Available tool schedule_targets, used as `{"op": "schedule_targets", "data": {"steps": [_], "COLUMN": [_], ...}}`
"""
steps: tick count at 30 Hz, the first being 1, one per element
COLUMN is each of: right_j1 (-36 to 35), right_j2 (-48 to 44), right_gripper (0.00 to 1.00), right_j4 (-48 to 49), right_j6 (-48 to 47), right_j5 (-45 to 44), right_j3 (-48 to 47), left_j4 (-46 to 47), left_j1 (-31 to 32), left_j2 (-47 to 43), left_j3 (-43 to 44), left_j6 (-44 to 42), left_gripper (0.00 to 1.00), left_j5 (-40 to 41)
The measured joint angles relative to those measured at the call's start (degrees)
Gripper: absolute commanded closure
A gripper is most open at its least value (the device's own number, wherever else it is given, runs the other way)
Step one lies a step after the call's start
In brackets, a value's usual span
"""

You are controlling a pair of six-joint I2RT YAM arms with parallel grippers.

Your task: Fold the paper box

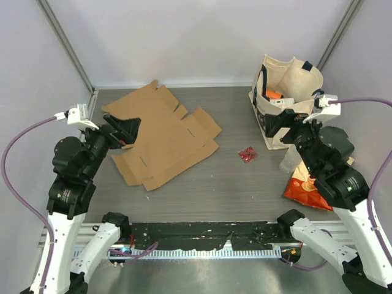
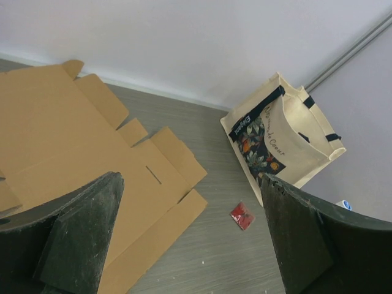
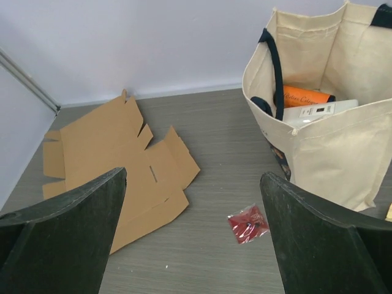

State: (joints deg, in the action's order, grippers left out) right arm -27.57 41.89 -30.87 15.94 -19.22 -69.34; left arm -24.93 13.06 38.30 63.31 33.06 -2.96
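Matt brown cardboard paper box (image 1: 162, 133), unprinted

The left arm (image 1: 72, 177) and right arm (image 1: 334, 174) share white links, black joints, purple cables (image 1: 18, 144) and dusty black fingers (image 2: 79, 239).

1 box (image 1: 165, 131), 1 tote (image 1: 302, 76), 2 pkts (image 1: 247, 155)

Wide apart and aloft: left fingers (image 2: 73, 245), right fingers (image 3: 61, 245).
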Motion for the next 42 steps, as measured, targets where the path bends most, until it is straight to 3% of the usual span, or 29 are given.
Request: {"op": "schedule_targets", "data": {"steps": [8, 13, 16, 19, 23, 28, 31, 34, 42], "right_j1": [-2.10, -13.62, -16.72, -14.86, -5.73, 3.76, 4.79, 4.61, 2.84], "right_j2": [11.37, 24.57, 32.96, 39.63, 46.77, 53.42, 57.00, 60.94, 76.41], "right_gripper": [0.04, 0.03, 0.03, 0.07, 0.10, 0.14, 0.15, 0.21, 0.23], "right_j4": [3.32, 8.81, 12.90, 14.53, 17.59, 18.40, 17.70, 15.96, 10.54], "right_j6": [2.38, 3.34, 4.20, 4.92, 6.84, 6.82, 5.18, 2.67, -4.46], "right_j5": [8.11, 13.00, 18.12, 21.64, 29.68, 32.61, 31.19, 29.62, 20.87], "right_j3": [-0.57, -3.04, -3.52, -3.34, -1.75, 0.31, -0.13, -2.69, -18.60], "left_j4": [-4.55, -6.82, -8.07, -9.68, -10.10, -10.10, -9.77, -7.54, 0.31], "left_j1": [-0.02, -0.02, -0.02, -0.02, -0.02, -0.02, -0.02, -0.02, -0.02], "left_j2": [0.81, -0.92, -2.54, -4.11, -6.56, -7.82, -7.04, -5.18, 3.21], "left_j3": [-4.63, -10.10, -13.90, -18.05, -24.68, -33.20, -37.07, -39.91, -45.22], "left_j6": [0.09, 1.86, 3.93, 6.43, 11.45, 18.29, 23.52, 26.91, 35.34], "left_gripper": [0.02, 0.02, 0.02, 0.02, 0.02, 0.02, 0.03, 0.03, 0.10], "left_j5": [-0.11, -0.02, 0.61, 1.33, 1.38, 2.01, 3.32, 3.34, 3.06]}}
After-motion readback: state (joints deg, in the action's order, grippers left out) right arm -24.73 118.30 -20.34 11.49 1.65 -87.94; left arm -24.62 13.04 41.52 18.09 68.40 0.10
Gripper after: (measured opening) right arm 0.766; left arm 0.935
